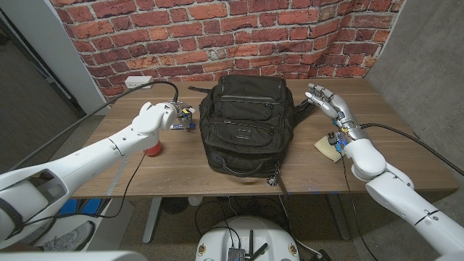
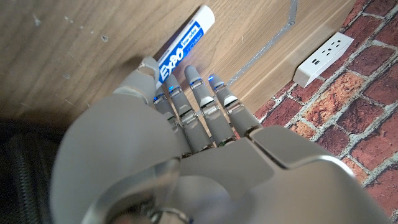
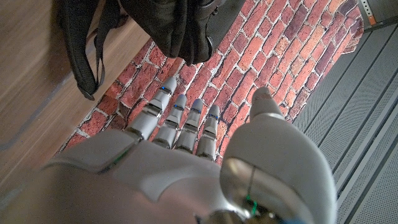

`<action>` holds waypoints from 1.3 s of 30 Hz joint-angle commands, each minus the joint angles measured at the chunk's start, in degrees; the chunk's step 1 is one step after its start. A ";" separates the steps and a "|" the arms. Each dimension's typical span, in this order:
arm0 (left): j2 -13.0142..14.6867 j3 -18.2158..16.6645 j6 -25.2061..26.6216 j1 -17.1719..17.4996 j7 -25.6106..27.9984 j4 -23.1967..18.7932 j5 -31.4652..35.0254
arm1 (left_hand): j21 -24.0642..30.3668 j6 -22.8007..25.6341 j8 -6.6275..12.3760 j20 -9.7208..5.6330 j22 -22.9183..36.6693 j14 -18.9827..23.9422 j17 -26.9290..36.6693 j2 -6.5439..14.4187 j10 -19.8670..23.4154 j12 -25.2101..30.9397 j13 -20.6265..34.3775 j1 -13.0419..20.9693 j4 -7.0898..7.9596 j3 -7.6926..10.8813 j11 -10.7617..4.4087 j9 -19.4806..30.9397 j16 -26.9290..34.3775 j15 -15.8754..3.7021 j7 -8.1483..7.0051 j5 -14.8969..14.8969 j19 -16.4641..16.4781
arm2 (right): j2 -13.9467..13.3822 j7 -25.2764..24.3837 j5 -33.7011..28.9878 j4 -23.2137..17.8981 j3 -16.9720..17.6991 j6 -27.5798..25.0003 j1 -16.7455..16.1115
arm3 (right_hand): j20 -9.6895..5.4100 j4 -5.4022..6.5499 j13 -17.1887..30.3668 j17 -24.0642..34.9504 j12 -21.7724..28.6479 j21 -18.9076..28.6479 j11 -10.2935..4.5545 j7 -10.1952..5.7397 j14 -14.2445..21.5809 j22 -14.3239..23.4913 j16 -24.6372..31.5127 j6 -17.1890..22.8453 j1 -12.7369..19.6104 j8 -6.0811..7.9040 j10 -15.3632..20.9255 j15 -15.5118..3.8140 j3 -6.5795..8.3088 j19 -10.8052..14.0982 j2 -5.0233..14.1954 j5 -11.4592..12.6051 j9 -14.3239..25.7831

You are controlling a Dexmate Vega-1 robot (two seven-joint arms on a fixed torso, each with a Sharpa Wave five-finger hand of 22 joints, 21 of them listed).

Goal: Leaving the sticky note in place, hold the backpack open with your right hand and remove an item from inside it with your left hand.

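One power strip (image 1: 138,82) lies to the left of the backpack (image 1: 244,123).

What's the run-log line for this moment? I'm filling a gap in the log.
left hand: holds marker beside backpack | right hand: open, by backpack | sticky note: on table

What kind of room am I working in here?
Probably an office or lab test corner: a wooden desk against a brick-pattern backdrop, a white power strip by the wall, and a black backpack on the desk.

Red brick wall (image 1: 217,29) behind wooden table (image 1: 239,177).
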 commanded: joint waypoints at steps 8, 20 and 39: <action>0.84 -1.66 3.22 2.48 -1.48 -3.39 2.97 | -0.10 -5.78 -1.13 -8.74 0.16 -5.02 -0.05 -2.59 -4.97 -0.20 0.04 -1.02 0.22 -1.10 0.08 0.19 -0.37 -6.85 -0.09 -0.15 -0.25 | 0.26 0.95 0.92 2.58 -0.96 2.21 1.63 | -0.05 -0.28 0.00 0.02 0.26 0.00 -0.11 0.14 0.49 -0.05 0.34 0.67 -0.66 0.32 0.56 -0.48 -0.25 0.17 0.15 0.52 0.09; 0.80 -4.23 6.99 4.67 -0.46 -6.16 2.52 | -0.70 -10.67 -1.11 -8.67 0.06 -12.32 -0.17 -3.69 -12.35 -0.26 0.00 -5.32 1.71 -3.82 0.28 0.07 -0.39 -5.84 0.24 -0.43 -2.86 | 0.14 1.70 2.08 3.61 -0.88 3.18 1.73 | -0.04 -0.53 -0.02 -0.11 0.12 -0.04 -0.25 0.07 0.31 -0.05 0.28 0.68 -0.90 0.22 0.36 -0.39 -0.30 0.17 0.27 0.54 0.09; 0.82 -8.60 13.40 8.95 5.58 -10.76 -3.24 | -0.58 -14.06 -1.37 -7.69 0.03 -16.23 -0.35 -2.83 -16.50 -0.08 -0.08 -9.90 2.89 -4.67 0.93 -0.05 -0.39 -5.45 0.99 -0.52 -4.59 | 1.08 5.78 7.51 7.55 -1.50 6.04 3.53 | -0.17 -0.30 -0.09 -0.44 -0.69 -0.72 0.25 0.14 -2.52 -0.10 -0.66 -2.10 -3.29 -0.73 -2.25 0.23 -0.94 -1.90 0.76 0.30 0.05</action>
